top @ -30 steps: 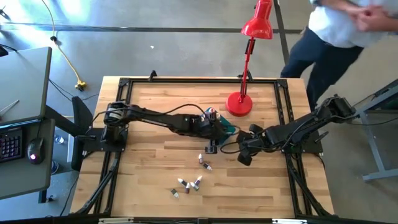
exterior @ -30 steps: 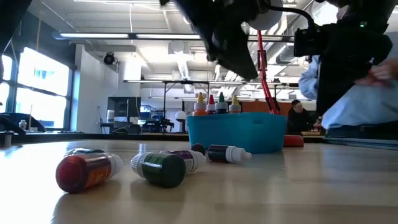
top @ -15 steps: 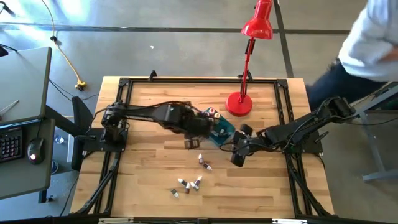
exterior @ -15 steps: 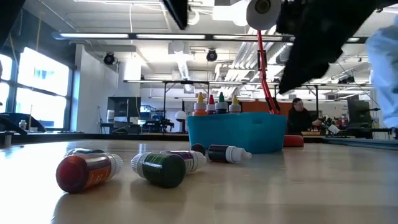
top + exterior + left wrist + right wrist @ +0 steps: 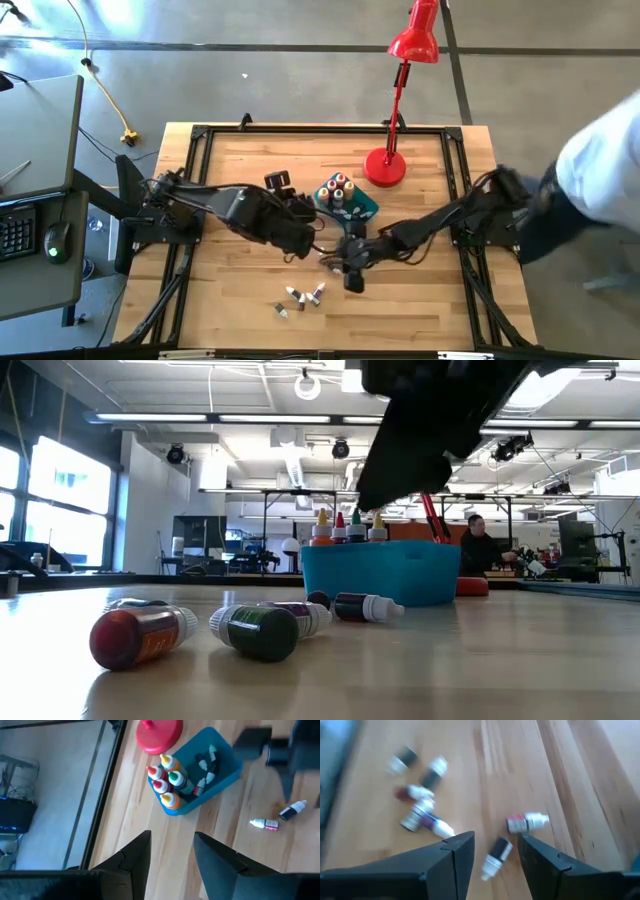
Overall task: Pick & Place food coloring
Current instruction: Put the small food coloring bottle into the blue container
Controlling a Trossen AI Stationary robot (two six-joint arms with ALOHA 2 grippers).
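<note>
Both dark arms reach in toward the middle of the tabletop (image 5: 250, 150), their wrists close together. The left arm stretches from its base across the boards, its hand (image 5: 172, 855) held above the wood with the two fingers parted and nothing between them. The right arm comes in low from the other side, its hand (image 5: 495, 852) pointing downward, fingers likewise apart and empty.
</note>
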